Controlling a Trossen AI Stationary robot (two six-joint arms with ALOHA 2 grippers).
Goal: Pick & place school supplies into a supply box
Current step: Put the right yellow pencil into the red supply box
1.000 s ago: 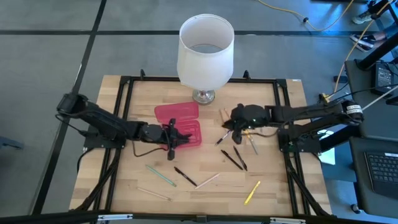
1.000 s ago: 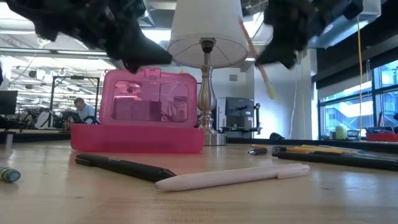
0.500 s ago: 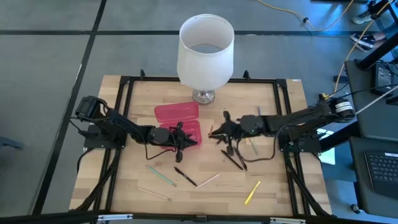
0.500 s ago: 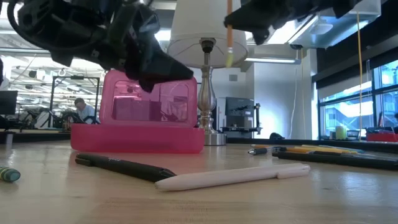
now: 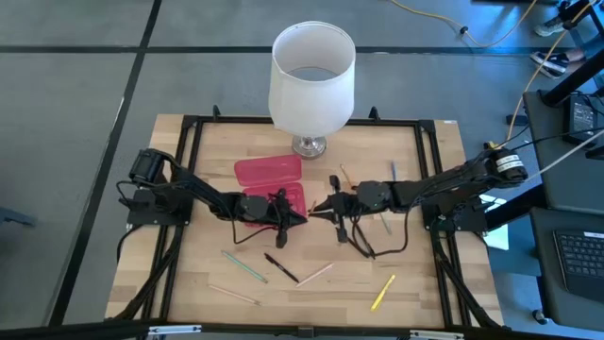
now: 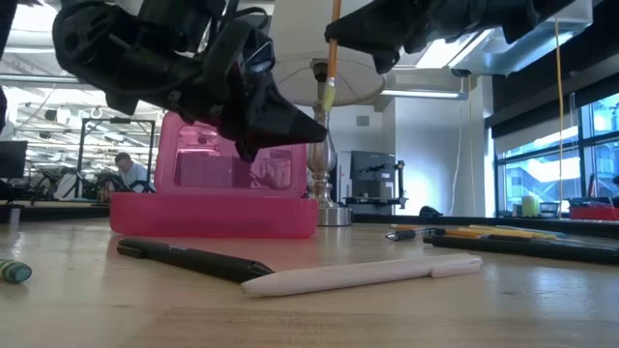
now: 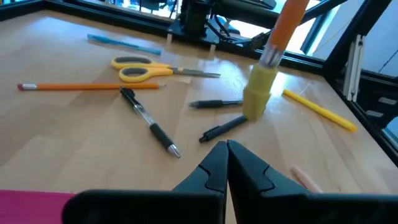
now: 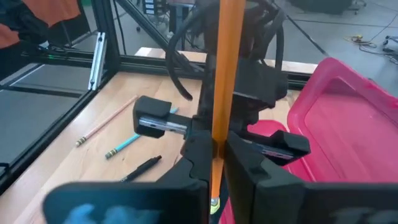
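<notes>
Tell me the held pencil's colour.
Orange pencil, yellowish eraser end; right wrist view shows it best.

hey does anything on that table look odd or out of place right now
Yes: a big white lamp stands at the table's far edge among the school supplies, right behind the open pink box. Also, the right gripper holds its orange pencil upright, eraser end down, beside the box rather than over it.

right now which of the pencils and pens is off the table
The orange pencil with the yellowish eraser end: the right gripper holds it upright in the air beside the pink box. All the others lie flat on the table.
</notes>
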